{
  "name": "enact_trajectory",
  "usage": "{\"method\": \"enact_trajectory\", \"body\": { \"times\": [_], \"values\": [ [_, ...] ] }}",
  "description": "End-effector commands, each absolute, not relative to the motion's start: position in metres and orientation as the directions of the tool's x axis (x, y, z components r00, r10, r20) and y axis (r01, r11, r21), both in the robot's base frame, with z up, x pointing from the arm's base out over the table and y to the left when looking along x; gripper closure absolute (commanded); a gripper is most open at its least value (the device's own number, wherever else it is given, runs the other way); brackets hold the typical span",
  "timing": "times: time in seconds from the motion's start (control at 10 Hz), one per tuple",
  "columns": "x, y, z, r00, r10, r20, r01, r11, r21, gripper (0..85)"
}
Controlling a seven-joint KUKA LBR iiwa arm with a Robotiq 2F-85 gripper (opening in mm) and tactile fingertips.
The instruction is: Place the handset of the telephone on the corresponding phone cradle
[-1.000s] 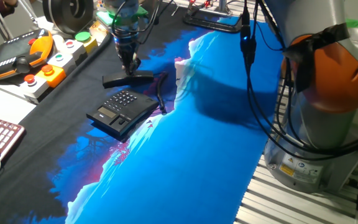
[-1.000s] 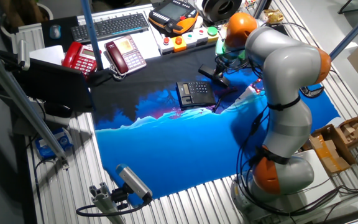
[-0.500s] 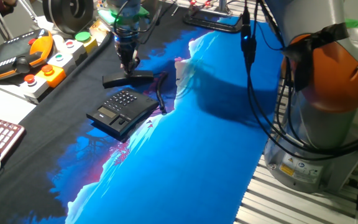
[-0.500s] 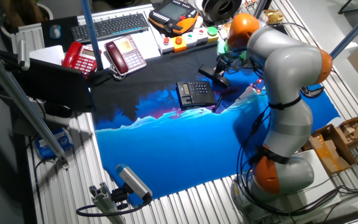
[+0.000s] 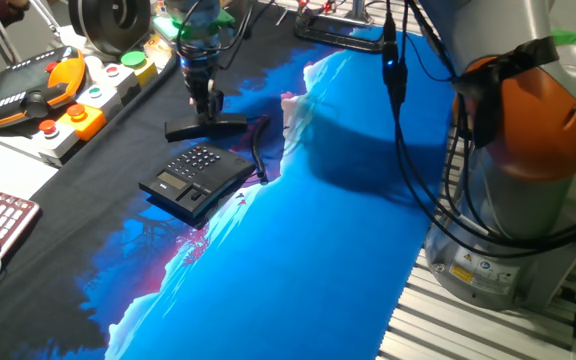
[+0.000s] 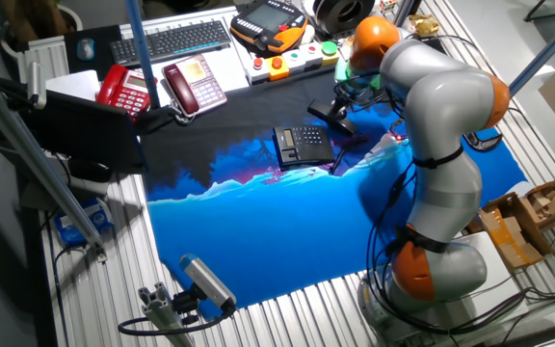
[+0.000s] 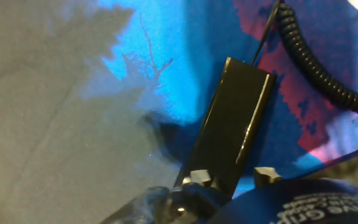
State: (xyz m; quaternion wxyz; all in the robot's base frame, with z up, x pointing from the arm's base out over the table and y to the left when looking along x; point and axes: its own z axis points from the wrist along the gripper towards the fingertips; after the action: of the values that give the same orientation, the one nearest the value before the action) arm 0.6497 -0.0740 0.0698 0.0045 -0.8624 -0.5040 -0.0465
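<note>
While the gripper hangs just over the handset, I read the handset's long axis as running left-right on the dark cloth, behind the telephone and off its cradle. From the hand view, the left fingertip is over the bar's near end, the right one off its right side; whether the jaws are clamped I cannot tell. The coiled cord trails right.
</note>
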Motion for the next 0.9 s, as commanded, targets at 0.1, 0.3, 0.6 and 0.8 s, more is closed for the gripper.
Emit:
{"method": "enact_trajectory", "body": {
  "times": [0.1,0.3,0.6,0.8],
  "values": [
    [0.6512,-0.0754,0.068,0.566,0.818,0.103,0.817,-0.573,0.061,4.3],
    [0.6521,-0.077,0.0669,0.62,0.775,0.119,0.774,-0.63,0.067,2.7],
    [0.6548,-0.0786,0.0633,0.66,0.739,0.133,0.738,-0.671,0.068,3.0],
    [0.6551,-0.0792,0.0616,0.671,0.73,0.132,0.73,-0.681,0.059,3.0]
  ]
}}
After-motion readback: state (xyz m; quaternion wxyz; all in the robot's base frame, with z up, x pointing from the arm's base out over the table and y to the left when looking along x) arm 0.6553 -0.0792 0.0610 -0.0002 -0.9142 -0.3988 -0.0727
